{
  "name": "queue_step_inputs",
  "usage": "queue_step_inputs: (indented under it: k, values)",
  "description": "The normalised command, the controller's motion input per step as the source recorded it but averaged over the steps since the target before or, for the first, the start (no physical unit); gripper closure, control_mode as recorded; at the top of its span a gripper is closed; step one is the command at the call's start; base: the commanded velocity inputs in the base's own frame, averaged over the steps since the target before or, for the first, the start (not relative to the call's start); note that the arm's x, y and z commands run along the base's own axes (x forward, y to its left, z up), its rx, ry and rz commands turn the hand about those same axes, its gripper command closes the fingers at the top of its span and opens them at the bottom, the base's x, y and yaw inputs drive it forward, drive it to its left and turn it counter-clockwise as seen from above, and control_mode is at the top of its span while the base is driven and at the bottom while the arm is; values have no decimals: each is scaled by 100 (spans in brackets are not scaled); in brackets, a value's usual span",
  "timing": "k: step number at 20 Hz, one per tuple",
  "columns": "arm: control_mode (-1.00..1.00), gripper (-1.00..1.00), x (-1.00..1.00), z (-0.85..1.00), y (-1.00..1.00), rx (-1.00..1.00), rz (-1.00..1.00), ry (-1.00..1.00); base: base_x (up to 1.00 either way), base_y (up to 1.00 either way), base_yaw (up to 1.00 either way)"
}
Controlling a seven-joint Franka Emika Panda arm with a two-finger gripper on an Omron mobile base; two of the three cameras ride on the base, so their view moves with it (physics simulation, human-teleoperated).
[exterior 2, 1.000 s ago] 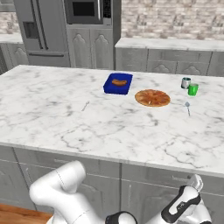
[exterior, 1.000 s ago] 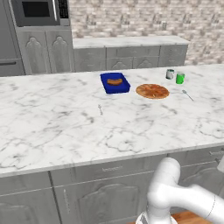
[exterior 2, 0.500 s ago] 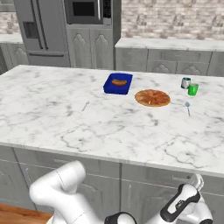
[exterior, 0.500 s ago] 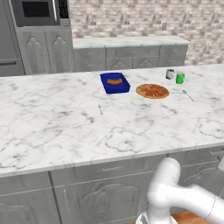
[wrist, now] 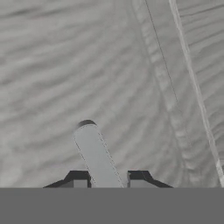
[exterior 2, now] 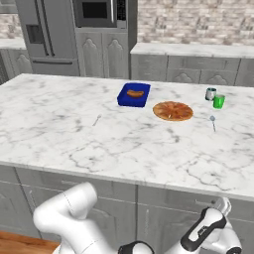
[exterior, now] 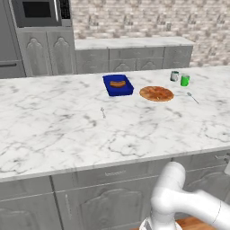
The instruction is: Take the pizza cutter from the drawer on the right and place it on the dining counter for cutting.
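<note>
Between the jaws (wrist: 105, 181) — drawer handle (wrist: 94, 153) pinched tight, grey drawer (wrist: 65, 65) front beyond, no readable writing

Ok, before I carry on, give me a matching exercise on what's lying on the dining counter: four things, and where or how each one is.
Things:
1. pizza
2. green cup
3. fork
4. blue tray

Places or states:
A. holds an orange-brown piece of food
B. stands right beside the grey cup
C. lies alone on bare marble of the dining counter, nearer the robot than the tray
D. lies between the tray and the spoon

Pairs: 1-D, 2-B, 3-C, 4-A
</note>
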Motion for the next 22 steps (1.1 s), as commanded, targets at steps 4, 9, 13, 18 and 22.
queue_step_inputs:
  k: [4, 9, 13, 18, 22]
  values:
    - [-100, 100, -26, -9, 0, 0, 0, 1, 0, 0, 0]
    - [-100, 100, -34, -18, 0, 0, 0, 8, 0, 0, 0]
    - [-100, 100, -34, -22, 0, 0, 0, 11, 0, 0, 0]
    - [-100, 100, -63, -26, -6, 0, 0, 6, 0, 0, 0]
    - [-100, 100, -69, -18, -9, 0, 0, 0, 0, 0, 0]
